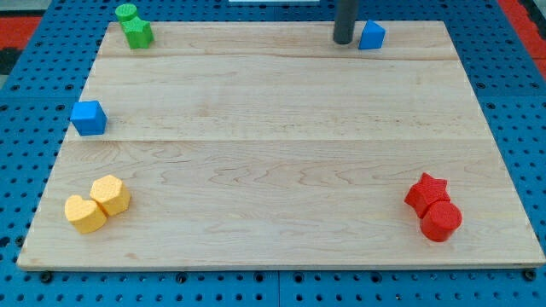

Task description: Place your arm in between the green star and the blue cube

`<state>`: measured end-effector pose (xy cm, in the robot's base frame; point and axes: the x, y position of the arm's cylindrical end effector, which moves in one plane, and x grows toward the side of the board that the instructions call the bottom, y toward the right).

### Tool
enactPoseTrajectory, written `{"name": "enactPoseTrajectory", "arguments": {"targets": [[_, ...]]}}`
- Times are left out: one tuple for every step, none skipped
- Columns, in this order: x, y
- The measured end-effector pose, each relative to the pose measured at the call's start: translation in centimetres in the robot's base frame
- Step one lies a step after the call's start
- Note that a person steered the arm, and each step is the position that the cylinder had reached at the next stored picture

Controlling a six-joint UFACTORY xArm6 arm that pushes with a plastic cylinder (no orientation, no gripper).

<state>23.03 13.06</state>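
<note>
The wooden board (281, 170) is lying flat on a blue perforated surface (26, 102) and is filling most of the view. Nearest the view's bottom, at the left, two yellow blocks are sitting in contact: a yellow heart-like block (85, 213) and, just above and to its right, a yellow hexagonal block (111, 194). At the bottom right, a red cylinder (441, 221) is touching a red star (426, 193) positioned just above it. Farther up the left edge, a blue cube (89, 117) is resting alone, well apart from the yellow pair. At the view's top left corner, a green star (137, 33) is sitting in contact with a green cylinder (126, 12) lying just behind it at the board's edge. At the view's top, right of centre, the dark rod is descending from beyond the frame, and its tip (343, 41) is resting on the board just beside a second, smaller blue block (372, 35), which is lying immediately to the tip's right; whether the two are touching cannot be determined. The arm is carrying no pincer, so no open or closed state is applying. The tip is standing well apart from both the green star and the blue cube at the left, and is not lying between them
</note>
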Motion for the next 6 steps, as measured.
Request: {"name": "enactPoseTrajectory", "arguments": {"targets": [[-0.9,3.4],[-1.4,4.8],[-0.3,-6.0],[0.7,-20.4],[7.2,-31.0],[7.6,-42.1]]}}
